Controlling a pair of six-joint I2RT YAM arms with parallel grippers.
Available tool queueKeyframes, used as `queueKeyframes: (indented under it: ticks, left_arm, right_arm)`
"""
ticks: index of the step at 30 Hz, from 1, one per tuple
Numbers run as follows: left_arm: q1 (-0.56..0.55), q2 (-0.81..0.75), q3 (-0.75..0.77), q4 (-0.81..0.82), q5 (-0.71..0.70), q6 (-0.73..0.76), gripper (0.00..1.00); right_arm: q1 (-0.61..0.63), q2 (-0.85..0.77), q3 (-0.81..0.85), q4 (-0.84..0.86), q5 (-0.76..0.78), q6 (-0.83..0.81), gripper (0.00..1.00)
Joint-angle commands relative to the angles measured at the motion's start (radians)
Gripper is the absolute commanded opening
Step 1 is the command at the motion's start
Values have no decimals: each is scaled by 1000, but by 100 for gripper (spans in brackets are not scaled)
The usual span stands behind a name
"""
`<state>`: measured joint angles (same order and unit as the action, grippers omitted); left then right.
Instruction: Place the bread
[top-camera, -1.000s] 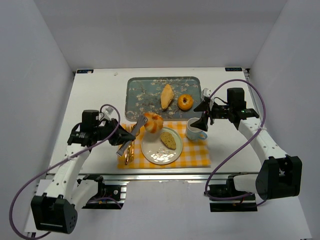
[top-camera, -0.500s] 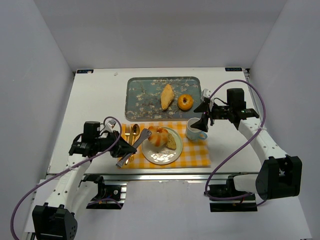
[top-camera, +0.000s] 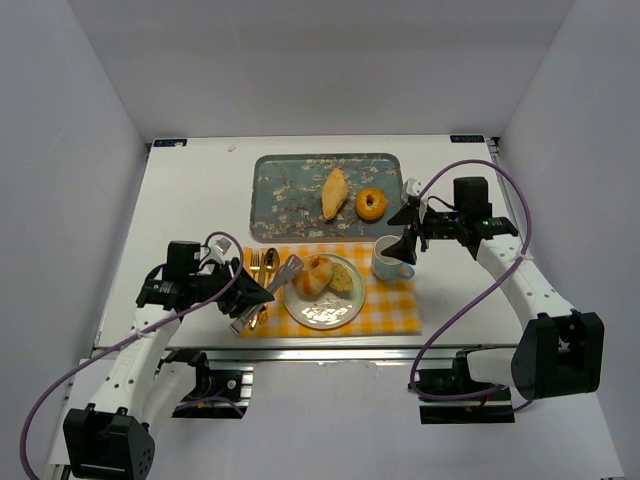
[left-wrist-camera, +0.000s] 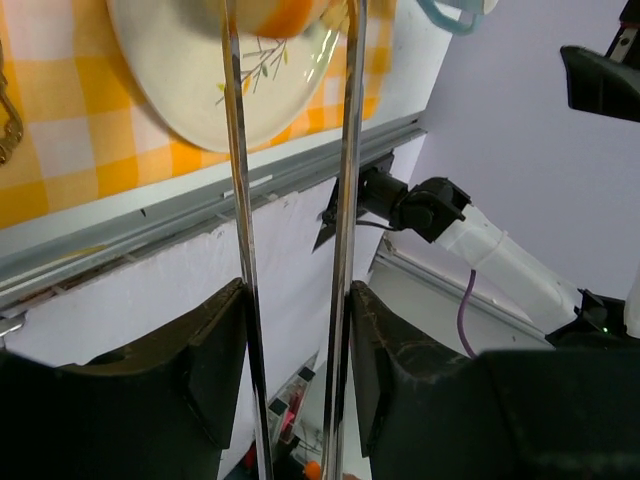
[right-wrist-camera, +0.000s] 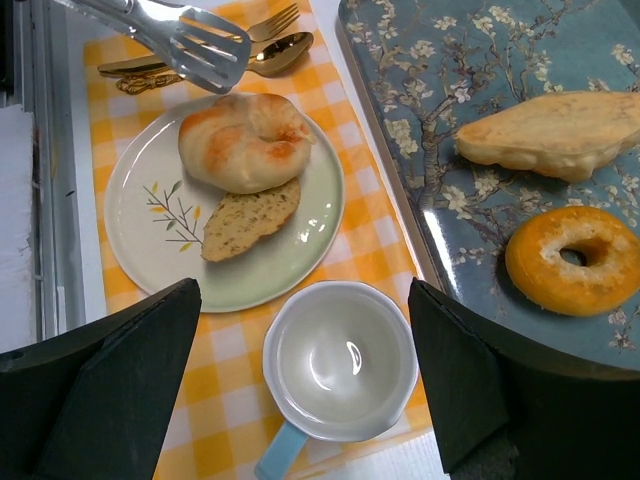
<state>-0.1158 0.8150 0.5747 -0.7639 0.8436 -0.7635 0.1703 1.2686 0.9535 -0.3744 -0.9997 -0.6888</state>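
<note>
— Right, what's on your screen, biggest first?

— From the top camera I have the white table (top-camera: 190, 190). On it, the blue flowered tray (top-camera: 285, 190) lies at 12 o'clock from the yellow checked cloth (top-camera: 390, 305). A long pastry (right-wrist-camera: 550, 132) and a ring doughnut (right-wrist-camera: 570, 262) lie on the tray, the doughnut at 3 o'clock of the pastry.

— And the plate?

— The plate (right-wrist-camera: 150, 250) sits on the middle of the cloth. At its 9 o'clock are the tongs (right-wrist-camera: 190, 38), above a fork (right-wrist-camera: 275, 22) and spoon (right-wrist-camera: 280, 55). My left gripper (top-camera: 248, 292) is clamped round the tongs' two arms. The blades are spread with nothing between them, near the bread and clear of it.

— Where is the bread?

— The bread roll (right-wrist-camera: 243, 141) lies on the plate at about 11 o'clock of its centre. It touches a seeded slice (right-wrist-camera: 250, 217) at 2 o'clock.

— And your right side?

— A mug (right-wrist-camera: 340, 360) stands on the cloth at 2 o'clock of the plate. My right gripper (top-camera: 408, 238) hovers over it, fingers wide apart, gripping nothing.
</note>
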Motion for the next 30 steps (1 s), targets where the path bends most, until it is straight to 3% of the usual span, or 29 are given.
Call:
queueKeyframes:
  ticks: [1,6,9,14,16,22,25,30]
  left_arm:
    - [2,10,89,-29,-47,53,52]
    - [2,56,204,-116,-167,101,47]
    - [2,81,275,-135,-288,110,37]
    - [2,176,372,-22,-484,138,30]
    - [4,268,402,11,-552,196,28]
    - [15,490,443,130,-952,466,18]
    - [18,553,407,231,-1044,608,12]
    - [21,589,311,415,-1063,826,7]
  right_arm:
    - [0,-14,22,-23,-28,-20,89]
    - [-2,-17,24,-23,-28,-21,89]
    - [-2,-17,24,-21,-30,-20,89]
    - [1,-18,19,-12,-42,-12,89]
    - [1,-20,24,-15,-36,-17,89]
    - [1,-34,34,-43,-24,-63,89]
    - [1,-43,31,-58,-17,-78,89]
    - [0,-46,25,-67,-16,-78,89]
